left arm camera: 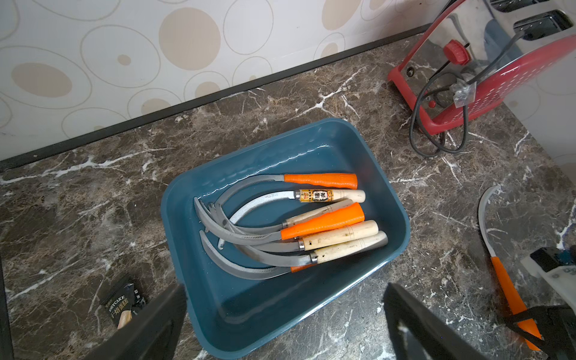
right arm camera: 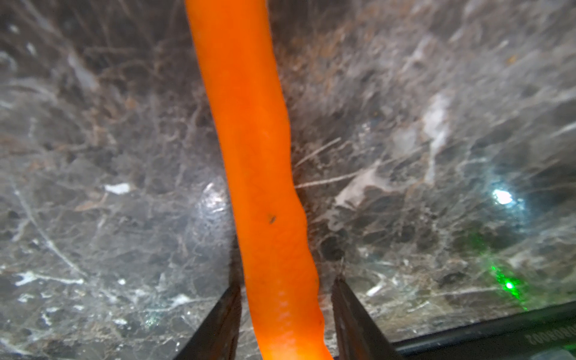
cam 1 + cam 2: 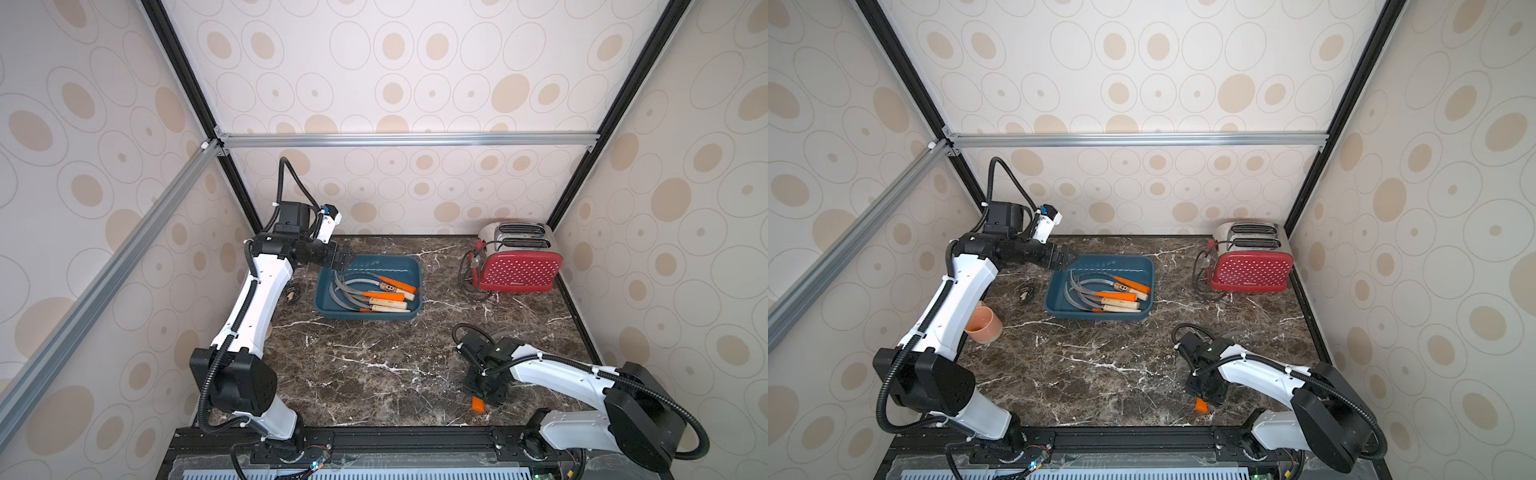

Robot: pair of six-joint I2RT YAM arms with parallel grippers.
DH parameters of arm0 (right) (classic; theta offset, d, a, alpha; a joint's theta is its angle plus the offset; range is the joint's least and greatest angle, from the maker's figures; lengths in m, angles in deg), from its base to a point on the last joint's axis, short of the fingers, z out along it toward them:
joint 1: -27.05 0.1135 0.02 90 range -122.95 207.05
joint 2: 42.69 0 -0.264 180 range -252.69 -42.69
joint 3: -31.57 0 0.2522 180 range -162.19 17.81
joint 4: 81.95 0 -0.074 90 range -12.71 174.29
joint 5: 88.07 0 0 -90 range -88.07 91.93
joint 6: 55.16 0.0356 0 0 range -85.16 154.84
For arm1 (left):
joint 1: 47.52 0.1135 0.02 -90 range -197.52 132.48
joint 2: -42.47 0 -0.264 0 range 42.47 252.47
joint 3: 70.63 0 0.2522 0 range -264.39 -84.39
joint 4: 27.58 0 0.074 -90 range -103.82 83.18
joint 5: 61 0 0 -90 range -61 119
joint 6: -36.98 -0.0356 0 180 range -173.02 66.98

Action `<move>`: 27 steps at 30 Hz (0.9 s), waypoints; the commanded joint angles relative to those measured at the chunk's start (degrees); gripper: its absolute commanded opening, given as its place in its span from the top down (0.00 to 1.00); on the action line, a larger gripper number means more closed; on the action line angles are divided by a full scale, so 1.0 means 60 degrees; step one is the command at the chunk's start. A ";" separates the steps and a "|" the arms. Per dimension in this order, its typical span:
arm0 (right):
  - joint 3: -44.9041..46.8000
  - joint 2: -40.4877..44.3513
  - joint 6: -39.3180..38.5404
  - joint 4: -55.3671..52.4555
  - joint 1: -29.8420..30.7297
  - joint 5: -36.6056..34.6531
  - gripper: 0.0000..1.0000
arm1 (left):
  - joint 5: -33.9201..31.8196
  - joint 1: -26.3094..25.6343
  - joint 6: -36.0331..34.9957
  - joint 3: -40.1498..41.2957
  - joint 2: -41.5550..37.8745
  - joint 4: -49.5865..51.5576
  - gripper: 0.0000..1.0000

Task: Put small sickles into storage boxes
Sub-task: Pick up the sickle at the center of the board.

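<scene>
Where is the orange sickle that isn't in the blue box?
The orange-handled, grey-bladed sickle lies on the dark marble table at the front right in both top views, its handle between the right gripper's fingers.

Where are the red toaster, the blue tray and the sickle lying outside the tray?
red toaster (image 3: 519,272): in a top view, on its dotted red side.
blue tray (image 3: 386,266): in a top view, on its bare floor near the far wall.
loose sickle (image 1: 505,283): left wrist view, on its orange handle.
</scene>
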 commanded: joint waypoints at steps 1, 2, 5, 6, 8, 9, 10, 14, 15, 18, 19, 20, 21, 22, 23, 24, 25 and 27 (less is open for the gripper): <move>0.0579 -0.0556 0.0304 0.1055 0.0080 -0.0383 0.53 | 0.0098 -0.0037 -0.0242 -0.0028 -0.0291 0.0120 0.01; 0.0597 -0.0572 0.0294 0.1052 0.0073 -0.0414 0.55 | 0.0111 -0.0029 -0.0242 -0.0037 -0.0306 0.0121 0.01; 0.0638 -0.0609 0.0282 0.1105 0.0082 -0.0460 0.59 | 0.0107 -0.0036 -0.0247 -0.0025 -0.0321 0.0135 0.01; 0.0628 -0.0620 0.0275 0.1102 0.0076 -0.0478 0.61 | 0.0105 -0.0019 -0.0242 -0.0025 -0.0319 0.0134 0.01; 0.0601 -0.0686 0.0233 0.1104 0.0082 -0.0506 0.64 | 0.0125 -0.0033 -0.0242 -0.0025 -0.0324 0.0139 0.01; 0.0573 -0.0726 0.0192 0.1087 0.0082 -0.0508 0.66 | 0.0126 -0.0033 -0.0242 -0.0025 -0.0324 0.0150 0.01; 0.0541 -0.0739 0.0166 0.1067 0.0079 -0.0515 0.69 | 0.0116 -0.0031 -0.0253 -0.0025 -0.0322 0.0161 0.01; 0.0367 -0.0814 0.0001 0.0902 0.0080 -0.0637 0.76 | 0.0086 -0.0030 -0.0271 -0.0069 -0.0335 0.0183 0.01; 0.0309 -0.0822 -0.0066 0.0827 0.0082 -0.0695 0.78 | 0.0077 -0.0031 -0.0275 -0.0082 -0.0323 0.0183 0.01; 0.0120 -0.0851 -0.0298 0.0623 0.0071 -0.0831 0.79 | 0.0082 -0.0025 -0.0275 -0.0096 -0.0332 0.0194 0.01; 0.0055 -0.0859 -0.0385 0.0572 0.0086 -0.0863 0.80 | 0.0082 -0.0032 -0.0272 -0.0098 -0.0328 0.0193 0.01; -0.0021 -0.0851 -0.0496 0.0493 0.0090 -0.0921 0.82 | 0.0082 -0.0031 -0.0271 -0.0110 -0.0321 0.0194 0.01; -0.0137 -0.0826 -0.0615 0.0409 0.0095 -0.0981 0.83 | 0.0068 -0.0030 -0.0290 -0.0123 -0.0328 0.0214 0.01; -0.0259 -0.0801 -0.0749 0.0297 0.0140 -0.1072 0.84 | 0.0058 -0.0020 -0.0284 -0.0124 -0.0321 0.0201 0.01; -0.0407 -0.0779 -0.0866 0.0116 0.0183 -0.1181 0.84 | 0.0053 -0.0036 -0.0300 -0.0141 -0.0321 0.0203 0.01; -0.0539 -0.0767 -0.0982 -0.0018 0.0210 -0.1249 0.84 | 0.0038 -0.0037 -0.0300 -0.0146 -0.0319 0.0229 0.01; -0.0681 -0.0763 -0.1092 -0.0154 0.0250 -0.1309 0.84 | 0.0042 -0.0034 -0.0300 -0.0167 -0.0314 0.0225 0.01; -0.0881 -0.0752 -0.1221 -0.0382 0.0273 -0.1385 0.85 | 0.0038 -0.0019 -0.0300 -0.0180 -0.0308 0.0223 0.01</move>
